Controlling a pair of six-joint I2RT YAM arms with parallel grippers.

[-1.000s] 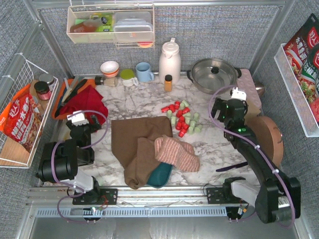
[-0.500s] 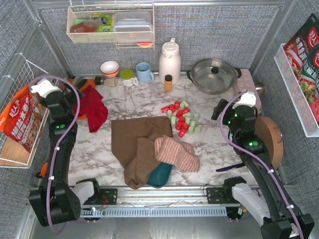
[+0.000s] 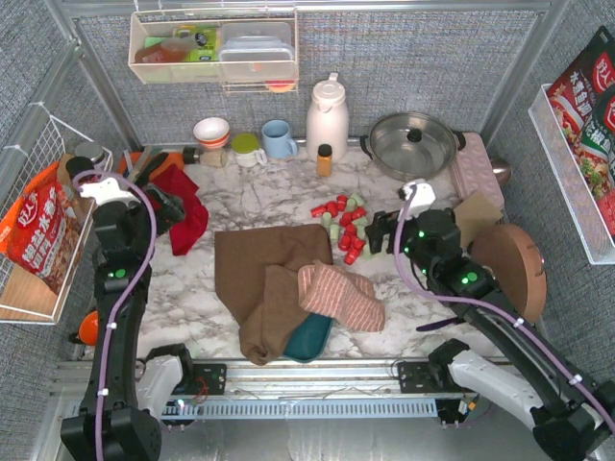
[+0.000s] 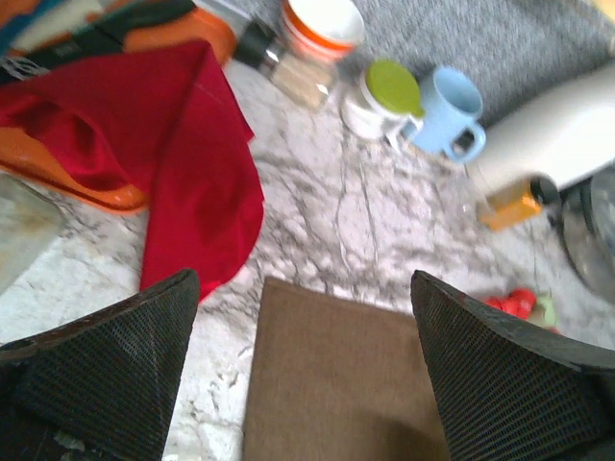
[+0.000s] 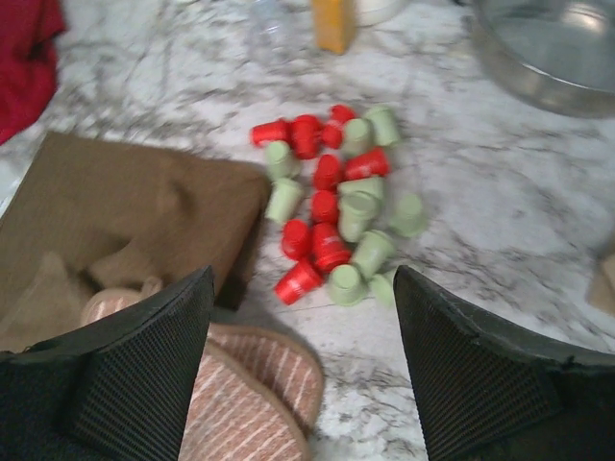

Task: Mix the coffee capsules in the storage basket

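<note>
Right claw (image 3: 378,230) has swung beside the coffee capsules (image 3: 349,229), spread empty, bare table (image 3: 394,293) around it.

**Place:** mock kitchen inside a lab test cell, where I work.

**Kitchen signs:**
- marble-look top (image 3: 259,197)
- steel pot (image 3: 413,144)
- white jug (image 3: 327,117)
- blue mug (image 3: 279,139)
- stacked bowls (image 3: 211,131)
- amber bottle (image 3: 325,159)
- capsules (image 3: 351,230), red and green, loose on the top
- cloths (image 3: 255,269)
- snack bag (image 3: 38,235) in a wire basket (image 3: 91,230) on the left wall
- clear boxes (image 3: 255,48) on a wall shelf

**Lab signs:**
- grey fabric walls (image 3: 404,58) in a metal frame (image 3: 514,72)
- my left arm (image 3: 120,279) and right arm (image 3: 500,317), bolted to a rail (image 3: 317,407) at the near edge
</note>
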